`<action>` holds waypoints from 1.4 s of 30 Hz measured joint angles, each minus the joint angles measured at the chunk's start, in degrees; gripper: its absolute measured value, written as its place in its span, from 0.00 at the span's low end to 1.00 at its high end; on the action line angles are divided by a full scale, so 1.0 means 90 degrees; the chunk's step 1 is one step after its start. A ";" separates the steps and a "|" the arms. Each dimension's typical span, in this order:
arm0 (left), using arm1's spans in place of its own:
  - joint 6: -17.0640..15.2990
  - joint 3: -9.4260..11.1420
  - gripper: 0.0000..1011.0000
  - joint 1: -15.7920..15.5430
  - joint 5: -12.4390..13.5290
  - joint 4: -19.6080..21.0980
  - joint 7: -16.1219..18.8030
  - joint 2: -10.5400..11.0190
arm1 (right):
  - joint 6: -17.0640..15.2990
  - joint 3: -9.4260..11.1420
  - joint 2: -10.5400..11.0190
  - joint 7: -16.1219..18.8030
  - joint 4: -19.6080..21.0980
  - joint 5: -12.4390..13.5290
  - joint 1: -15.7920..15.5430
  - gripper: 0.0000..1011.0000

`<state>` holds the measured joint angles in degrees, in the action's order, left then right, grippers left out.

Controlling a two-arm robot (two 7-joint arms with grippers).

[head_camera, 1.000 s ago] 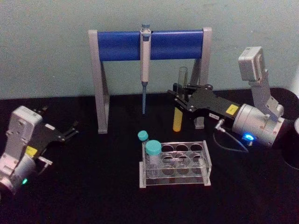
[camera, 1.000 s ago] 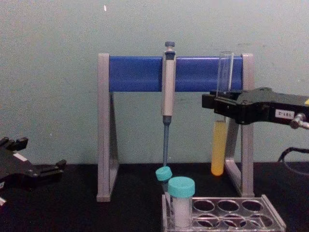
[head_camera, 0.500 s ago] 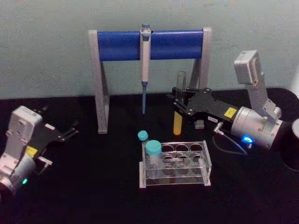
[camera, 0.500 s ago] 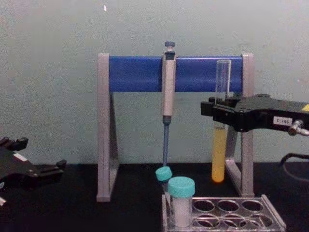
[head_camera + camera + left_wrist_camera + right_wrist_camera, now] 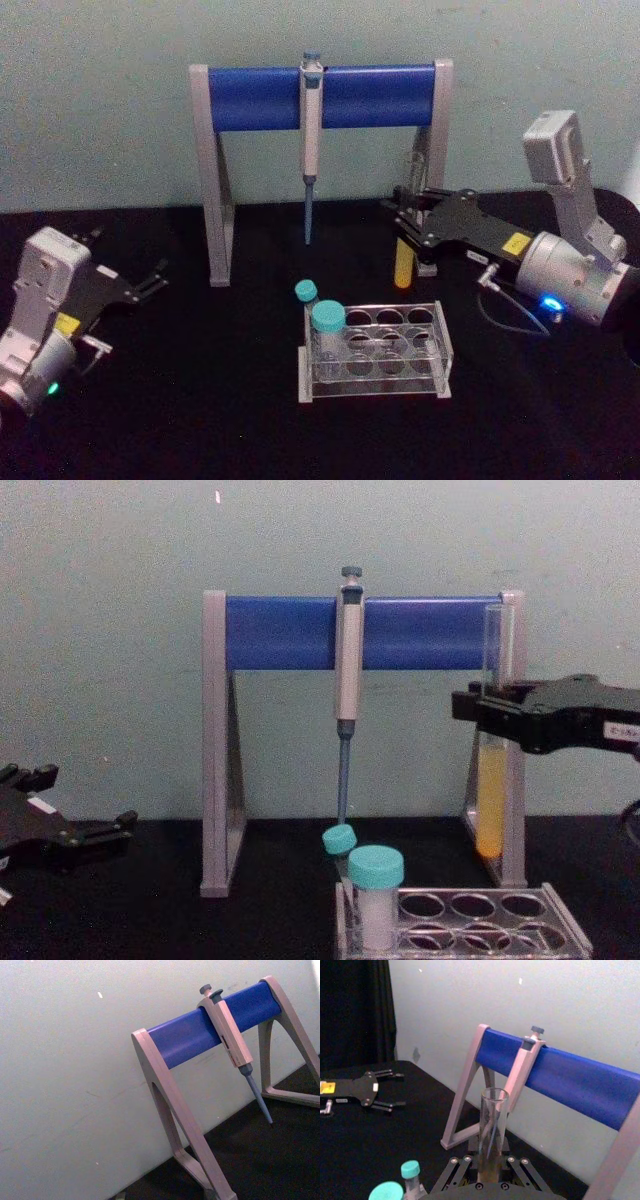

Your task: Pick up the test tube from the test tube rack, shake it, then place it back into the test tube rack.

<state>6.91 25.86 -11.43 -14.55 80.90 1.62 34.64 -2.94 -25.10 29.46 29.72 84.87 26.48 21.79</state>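
Test tube (image 5: pixel 403 266) held clear of rack (image 5: pixel 372 385).

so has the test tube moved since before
Yes. The right gripper has carried the test tube rightward: in the chest view it stood left of the pipette stand's right leg, now it overlaps that leg.

One glass tube (image 5: pixel 404 264); two capped tubes (image 5: pixel 327 318) (image 5: pixel 305 291); one rack (image 5: pixel 441 352); one pipette (image 5: pixel 310 130); one stand (image 5: pixel 258 97); two grippers: left gripper (image 5: pixel 128 262), right gripper (image 5: pixel 408 222).

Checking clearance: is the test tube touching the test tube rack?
Apart. Chest view: the test tube, in the right pincer, hangs with a clear gap above the test tube rack.
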 joint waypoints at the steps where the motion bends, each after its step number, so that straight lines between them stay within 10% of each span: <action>1: 0.0000 0.0000 1.00 0.0000 0.0000 -0.0001 0.0000 0.0000 | -0.0025 0.0021 0.0024 -0.0021 0.0055 0.0000 -0.0047 0.23; 14: 0.0000 0.0000 1.00 0.0000 0.0000 0.0000 0.0000 0.0000 | -0.0249 0.0037 0.0237 0.0066 0.0793 0.0200 -0.0672 0.23; 28: 0.0000 0.0000 1.00 0.0000 0.0000 0.0000 0.0000 0.0000 | 0.0174 -0.0284 -0.0367 0.0371 -0.0203 0.0264 0.0103 0.23; 42: 0.0000 0.0000 1.00 0.0000 0.0000 0.0000 0.0000 0.0000 | 0.0219 -0.0079 -0.0403 0.0089 -0.0472 0.0187 0.0199 0.23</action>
<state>6.91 25.86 -11.43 -14.55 80.90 1.62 34.64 -0.97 -25.81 25.83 30.52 80.62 28.17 23.58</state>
